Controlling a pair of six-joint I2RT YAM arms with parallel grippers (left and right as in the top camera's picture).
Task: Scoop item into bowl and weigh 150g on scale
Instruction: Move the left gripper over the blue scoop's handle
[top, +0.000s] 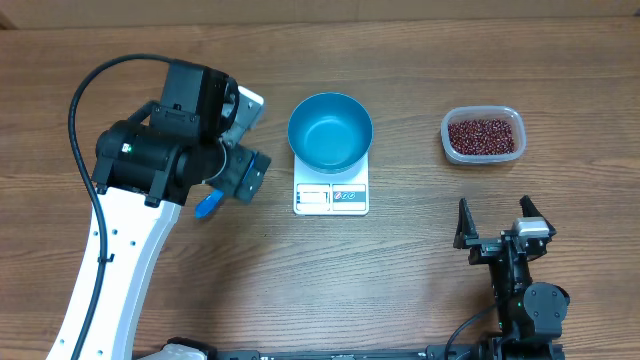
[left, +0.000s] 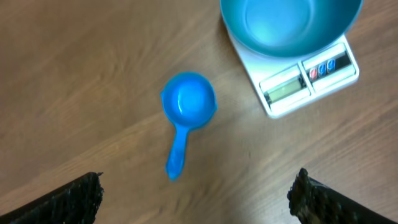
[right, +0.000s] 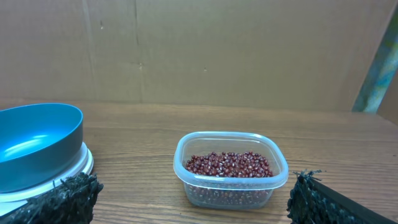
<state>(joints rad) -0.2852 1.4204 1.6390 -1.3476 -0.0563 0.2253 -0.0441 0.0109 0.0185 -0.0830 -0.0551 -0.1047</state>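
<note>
My left gripper (left: 196, 198) hangs over the wooden table (top: 420, 280) with its jaws spread wide, nothing between them. Below it lies a small blue scoop (left: 188, 102), cup upward, with its handle pointing toward my fingers. The scoop sits just left of the scale (top: 331, 197), apart from it and from me.

The white scale rests near the middle of the table, its display window and buttons along the near edge. The blue bowl (top: 330, 130) stands on its far part, wider than the platform and overhanging it on both sides.

The red-brown beans (top: 484, 135) are all in a clear plastic tub (right: 180, 155) with rounded corners, to the right of the scale and well apart from it. They fill the tub to about half its depth or more.

My right gripper (top: 495, 210) is low at the near right of the table, jaws also released and holding nothing. It faces the tub across bare wood, with the bowl at the left edge of its view and a cardboard wall (right: 217, 50) behind.
</note>
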